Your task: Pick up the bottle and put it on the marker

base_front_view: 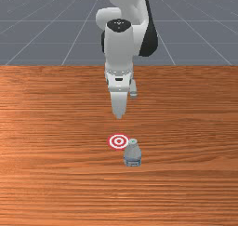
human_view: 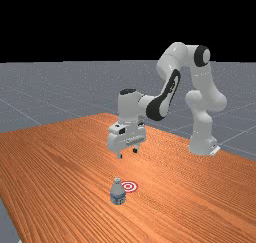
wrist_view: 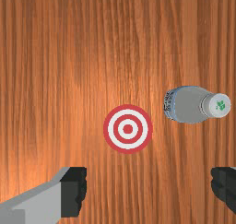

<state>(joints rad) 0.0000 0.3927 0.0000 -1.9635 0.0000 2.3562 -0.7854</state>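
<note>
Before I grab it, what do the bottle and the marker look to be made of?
The bottle looks like smooth, greyish plastic, though glass is possible: its body is pale, with a blue-edged label and a white cap. The marker seems matte, printed or painted: flat, even red and white rings; I can't tell paper from paint.

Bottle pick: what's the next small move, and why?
Probably shift the open hand toward the front camera and slightly to the front view's right, without lowering yet: it hangs higher than the upright bottle but not over it. The bottle stands beside the marker, not on it.
</note>
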